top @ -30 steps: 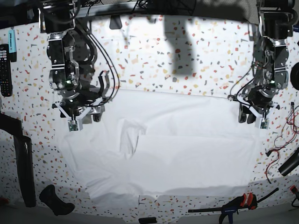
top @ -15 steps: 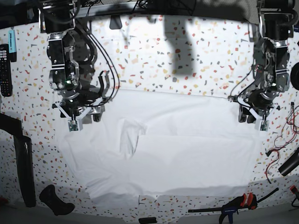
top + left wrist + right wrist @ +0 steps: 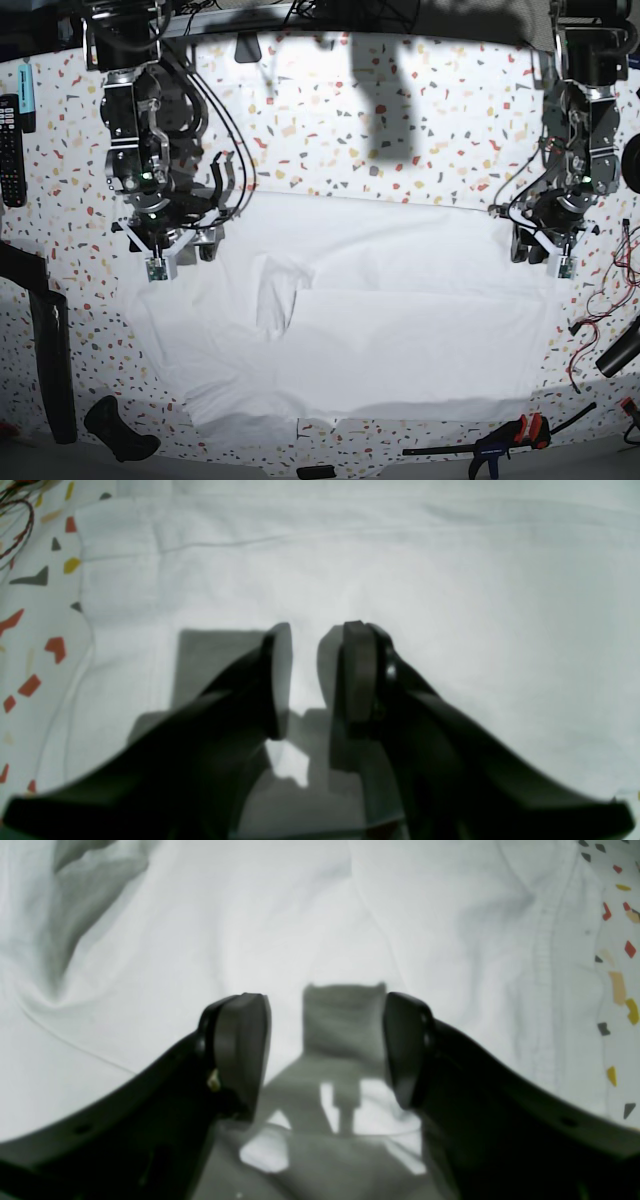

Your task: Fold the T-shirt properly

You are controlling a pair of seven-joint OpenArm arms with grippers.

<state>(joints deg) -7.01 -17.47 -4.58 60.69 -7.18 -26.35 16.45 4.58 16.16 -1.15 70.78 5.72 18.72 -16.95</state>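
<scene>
Your T-shirt [image 3: 350, 320] is lying spread across the middle of the speckled table [image 3: 330, 130], bunched near its right side. Your right claw [image 3: 325, 1050] is hanging spread wide over the right corner, gripping nothing. Your left claw [image 3: 312, 680] is hovering over the left edge, narrowly parted, nothing between.

Left pincer [image 3: 312, 680] pointed down, jaws narrowly parted, nothing between. Right pincer [image 3: 325, 1050] pointed down, jaws wide, empty.
</scene>
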